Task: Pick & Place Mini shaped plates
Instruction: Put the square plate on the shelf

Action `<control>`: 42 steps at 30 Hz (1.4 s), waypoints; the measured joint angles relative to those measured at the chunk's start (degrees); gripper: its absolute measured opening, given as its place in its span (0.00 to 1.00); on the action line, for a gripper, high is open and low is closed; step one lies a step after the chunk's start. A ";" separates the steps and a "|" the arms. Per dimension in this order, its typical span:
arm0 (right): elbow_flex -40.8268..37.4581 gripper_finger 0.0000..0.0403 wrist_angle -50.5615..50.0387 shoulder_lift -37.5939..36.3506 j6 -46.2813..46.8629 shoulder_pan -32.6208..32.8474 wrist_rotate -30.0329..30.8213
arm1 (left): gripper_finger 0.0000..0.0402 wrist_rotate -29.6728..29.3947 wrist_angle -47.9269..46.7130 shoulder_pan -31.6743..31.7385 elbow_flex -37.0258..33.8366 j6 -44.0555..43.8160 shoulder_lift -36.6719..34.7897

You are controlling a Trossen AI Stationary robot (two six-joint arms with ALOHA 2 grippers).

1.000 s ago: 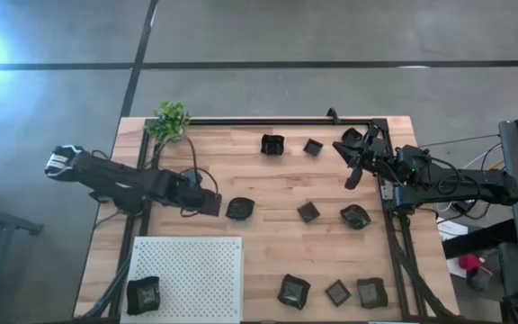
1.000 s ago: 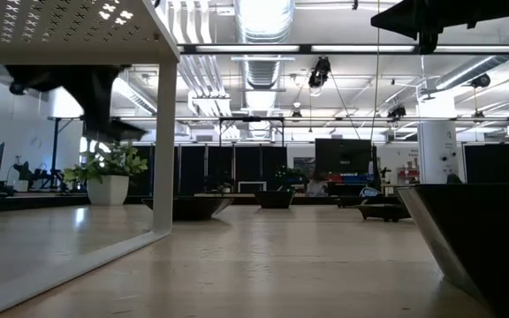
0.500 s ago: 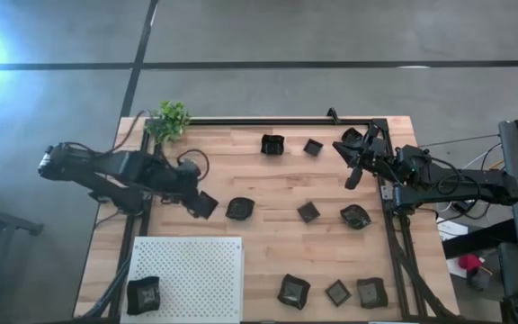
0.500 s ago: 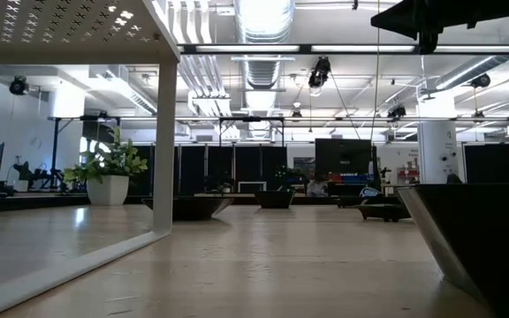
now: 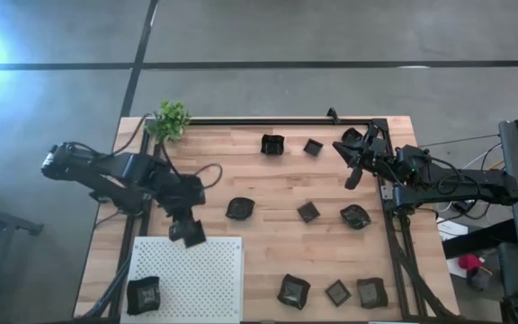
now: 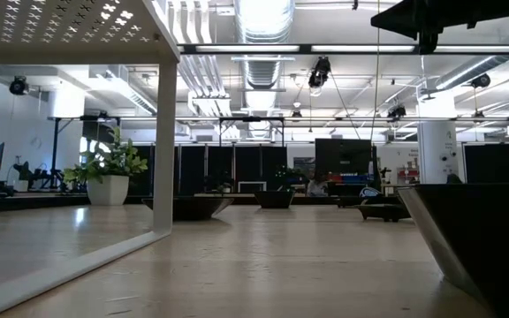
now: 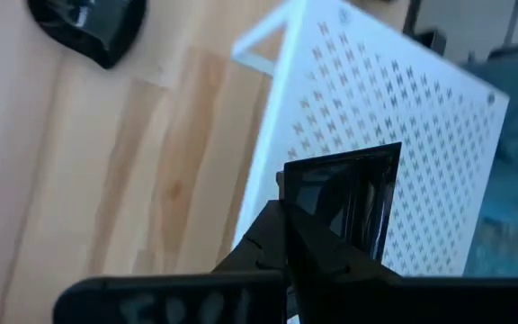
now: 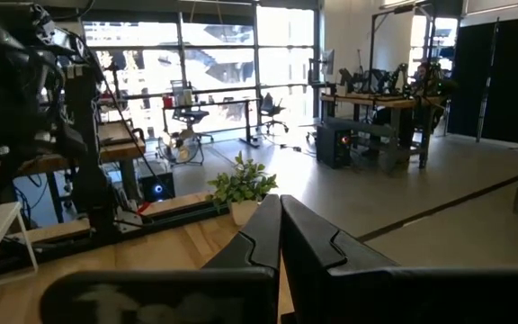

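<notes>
While gripping a square plate [image 7: 349, 202], left gripper [image 5: 187, 232] over white board [image 5: 207, 281]

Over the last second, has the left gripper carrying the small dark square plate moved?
Yes. In the high view the left gripper, shut on the small dark square plate, swung from beside the wavy dark plate to the white perforated board, over its far edge.

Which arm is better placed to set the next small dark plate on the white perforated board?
Left. The left claw already grips a small black square plate at the edge of the white perforated board. The right claw hangs shut and empty near the table's far right corner.
</notes>
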 joint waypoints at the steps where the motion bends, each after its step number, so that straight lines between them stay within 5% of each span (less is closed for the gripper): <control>1: 0.00 0.02 0.00 0.00 0.00 0.00 0.00 | 0.00 0.73 0.00 -0.59 -0.02 0.26 0.54; 15: 0.00 0.02 0.00 0.00 0.00 -0.01 0.02 | 0.00 3.59 0.03 -9.16 -0.07 -0.08 8.00; 42: 0.00 0.02 -0.01 0.00 0.00 -0.01 0.02 | 0.01 6.86 -0.24 -9.57 -3.02 -0.18 9.25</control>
